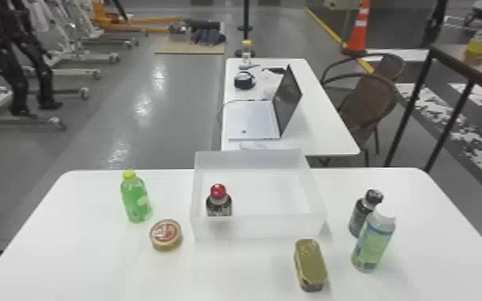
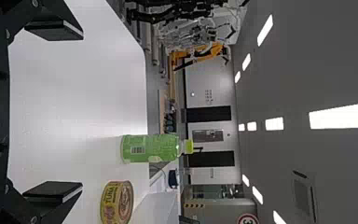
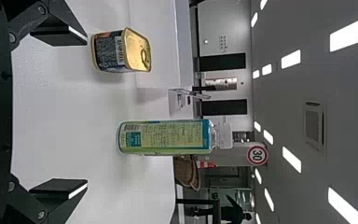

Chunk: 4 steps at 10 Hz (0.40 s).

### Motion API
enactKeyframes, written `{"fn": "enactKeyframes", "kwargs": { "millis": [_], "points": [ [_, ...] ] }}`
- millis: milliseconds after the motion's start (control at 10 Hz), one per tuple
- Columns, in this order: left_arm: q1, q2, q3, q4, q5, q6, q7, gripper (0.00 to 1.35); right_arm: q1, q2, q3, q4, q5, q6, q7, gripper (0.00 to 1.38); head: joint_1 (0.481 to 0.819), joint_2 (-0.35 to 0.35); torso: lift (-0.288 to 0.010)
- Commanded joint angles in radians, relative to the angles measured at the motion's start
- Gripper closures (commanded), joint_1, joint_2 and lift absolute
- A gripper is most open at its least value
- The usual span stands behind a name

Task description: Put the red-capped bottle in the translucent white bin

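In the head view, taking my clock from the bin's middle with twelve pointing away from me, the red-capped bottle stands upright at eight o'clock inside the translucent white bin. The placing looks done, so the main risk is meddling: a fresh reach could clip its cap and tip it, or catch the near wall and drag the bin. Outside, the round tin lies at eight, the green bottle at nine, the oblong can at five, and the dark bottle and light-capped bottle near four.

In the left wrist view, my left gripper is spread wide and empty. Swinging it low towards two o'clock could topple the green bottle or shove the tin.

In the right wrist view, my right gripper is wide and empty too; driving straight towards twelve could knock the light-capped bottle into the dark one.
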Motion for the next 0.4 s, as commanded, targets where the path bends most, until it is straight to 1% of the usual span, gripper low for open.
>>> {"fn": "enactKeyframes", "kwargs": {
  "millis": [0,300],
  "points": [
    [0.000,-0.004,-0.003,0.000,0.001,0.002,0.000,0.16,0.000,0.001,-0.001,0.000,0.001,-0.001,0.000,0.21,0.549,0.000,-0.100],
    [-0.005,-0.004,-0.011,0.003,0.008,0.006,0.000,0.16,0.000,0.001,-0.001,0.000,0.001,0.000,0.000,0.21,0.549,0.000,-0.100]
  ]
}}
